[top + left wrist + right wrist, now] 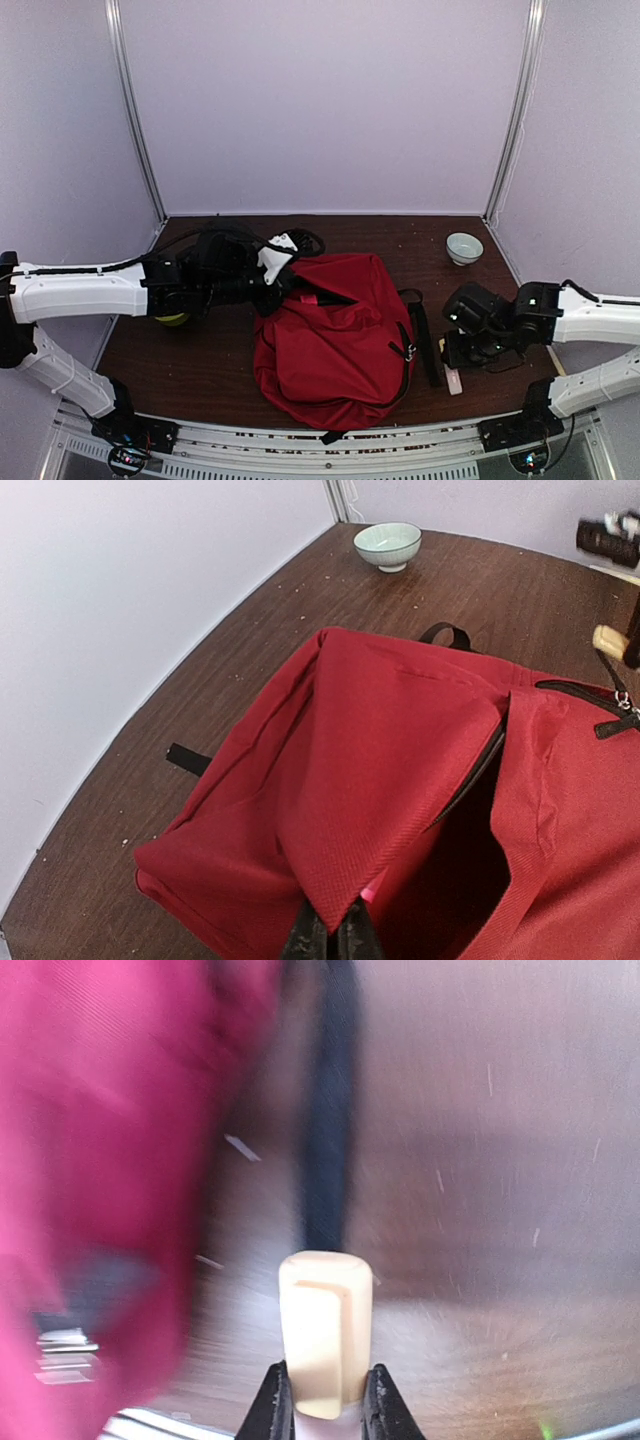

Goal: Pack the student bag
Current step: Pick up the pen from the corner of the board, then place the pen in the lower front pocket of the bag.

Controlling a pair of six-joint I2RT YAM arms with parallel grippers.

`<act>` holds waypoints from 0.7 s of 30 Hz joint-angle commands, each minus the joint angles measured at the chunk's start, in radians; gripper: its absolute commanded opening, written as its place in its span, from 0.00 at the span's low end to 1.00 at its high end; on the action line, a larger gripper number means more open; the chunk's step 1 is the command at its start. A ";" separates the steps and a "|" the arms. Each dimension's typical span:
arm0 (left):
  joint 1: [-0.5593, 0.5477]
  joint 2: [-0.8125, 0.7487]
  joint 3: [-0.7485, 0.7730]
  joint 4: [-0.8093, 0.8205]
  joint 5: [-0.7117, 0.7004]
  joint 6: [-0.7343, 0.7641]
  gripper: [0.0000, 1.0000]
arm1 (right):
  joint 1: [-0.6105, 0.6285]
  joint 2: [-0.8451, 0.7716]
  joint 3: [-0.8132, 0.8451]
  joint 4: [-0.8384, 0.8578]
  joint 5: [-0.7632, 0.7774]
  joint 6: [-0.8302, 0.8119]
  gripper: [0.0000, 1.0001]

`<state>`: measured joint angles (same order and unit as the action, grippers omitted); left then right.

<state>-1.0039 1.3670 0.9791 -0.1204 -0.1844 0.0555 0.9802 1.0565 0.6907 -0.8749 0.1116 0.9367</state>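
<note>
The red student bag (335, 340) lies in the middle of the table, its top opening showing dark lining (480, 850). My left gripper (333, 938) is shut on the edge of the bag's red flap and holds it lifted at the bag's far left end (278, 272). My right gripper (325, 1405) is shut on a small stick with a cream cap (324, 1325) and a white body. It hovers just right of the bag near the black strap (328, 1120). The stick also shows in the top view (453, 380). The right wrist view is motion-blurred.
A pale green bowl (464, 247) stands at the back right, and also shows in the left wrist view (388, 544). A yellow-green object (172, 320) sits partly hidden under my left arm. White walls close the left, back and right sides.
</note>
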 commanded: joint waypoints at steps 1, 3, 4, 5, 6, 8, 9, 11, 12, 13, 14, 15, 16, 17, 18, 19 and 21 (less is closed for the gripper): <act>0.002 -0.018 0.018 0.094 -0.006 -0.008 0.00 | 0.004 -0.137 0.152 0.045 0.143 -0.210 0.00; 0.002 -0.009 0.021 0.100 -0.007 -0.020 0.00 | 0.023 -0.201 0.141 0.285 0.082 -0.342 0.00; 0.002 -0.007 0.022 0.104 -0.008 -0.032 0.00 | 0.034 -0.220 0.123 0.412 0.048 -0.400 0.00; 0.002 -0.004 0.022 0.110 -0.010 -0.043 0.00 | 0.044 -0.222 0.099 0.553 0.013 -0.475 0.00; 0.002 -0.002 0.027 0.113 -0.011 -0.055 0.00 | 0.055 -0.214 0.072 0.690 -0.017 -0.557 0.00; 0.004 0.003 0.047 0.108 0.001 -0.077 0.00 | 0.066 -0.165 -0.002 0.987 -0.077 -0.710 0.00; 0.004 0.005 0.065 0.104 0.008 -0.087 0.00 | 0.067 -0.124 -0.030 1.134 -0.138 -0.764 0.00; 0.005 0.006 0.081 0.095 0.027 -0.110 0.00 | 0.074 -0.030 -0.057 1.410 -0.254 -0.877 0.00; 0.005 0.003 0.080 0.096 0.035 -0.123 0.00 | 0.084 0.018 -0.053 1.520 -0.304 -0.942 0.00; 0.005 0.001 0.080 0.100 0.043 -0.136 0.00 | 0.097 0.061 -0.039 1.552 -0.346 -1.023 0.00; 0.005 -0.001 0.079 0.105 0.053 -0.149 0.00 | 0.103 0.099 -0.022 1.553 -0.383 -1.102 0.00; 0.005 -0.003 0.077 0.109 0.066 -0.151 0.00 | 0.106 0.132 -0.005 1.539 -0.411 -1.172 0.00; 0.005 -0.005 0.074 0.114 0.073 -0.156 0.00 | 0.106 0.164 0.006 1.517 -0.421 -1.238 0.00; 0.005 -0.007 0.069 0.120 0.076 -0.158 0.00 | 0.107 0.191 0.015 1.498 -0.418 -1.293 0.00; 0.005 -0.010 0.063 0.126 0.075 -0.160 0.00 | 0.107 0.220 0.021 1.477 -0.410 -1.355 0.00; 0.005 -0.011 0.060 0.129 0.073 -0.161 0.00 | 0.107 0.247 0.028 1.452 -0.401 -1.411 0.00; 0.005 -0.012 0.059 0.127 0.076 -0.160 0.00 | 0.103 0.304 0.041 1.443 -0.374 -1.487 0.00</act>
<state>-1.0019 1.3838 1.0080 -0.1139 -0.1371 -0.0769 1.0882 1.2892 0.6853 0.4965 -0.2367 -0.2554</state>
